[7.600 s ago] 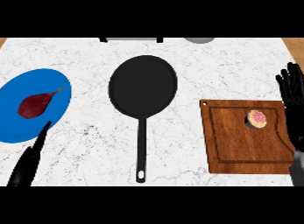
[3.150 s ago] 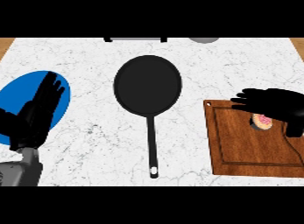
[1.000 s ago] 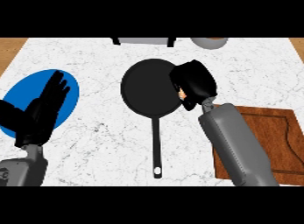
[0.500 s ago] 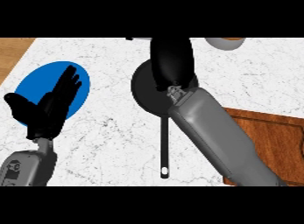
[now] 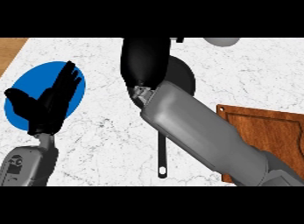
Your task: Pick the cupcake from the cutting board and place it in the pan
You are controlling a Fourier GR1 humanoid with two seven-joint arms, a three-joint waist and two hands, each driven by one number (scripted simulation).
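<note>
Lying top-to-bottom, the pan (image 5: 182, 78) seemingly points its handle (image 5: 161, 154) toward the robot.

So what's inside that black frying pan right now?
Only a bare sliver of the black frying pan shows. The robot's black right hand and grey forearm cover the rest, so whether the cupcake lies inside cannot be seen.
</note>
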